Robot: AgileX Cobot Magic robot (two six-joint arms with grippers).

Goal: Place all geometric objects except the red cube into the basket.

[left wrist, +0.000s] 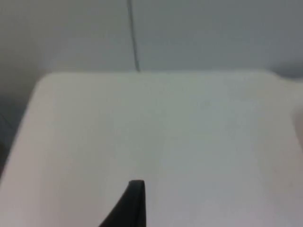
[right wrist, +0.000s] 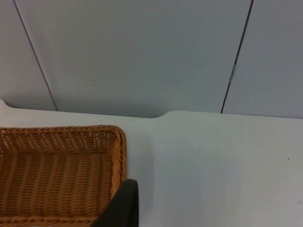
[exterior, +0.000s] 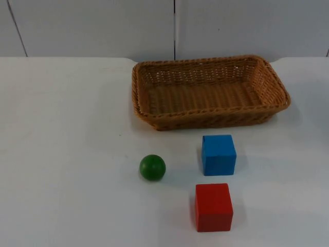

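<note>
The wicker basket (exterior: 210, 92) stands toward the far side of the white surface (exterior: 61, 154), its open top unobstructed. Before it lie three obstacles: the blue cube (exterior: 218, 154) near the basket's front wall, the red cube (exterior: 213, 207) just in front of that, and the green ball (exterior: 152, 167) apart to their left, with passable gaps between them.

a bare lab-like test bench: white table top (exterior: 61, 154), grey partition wall (exterior: 92, 25)
</note>
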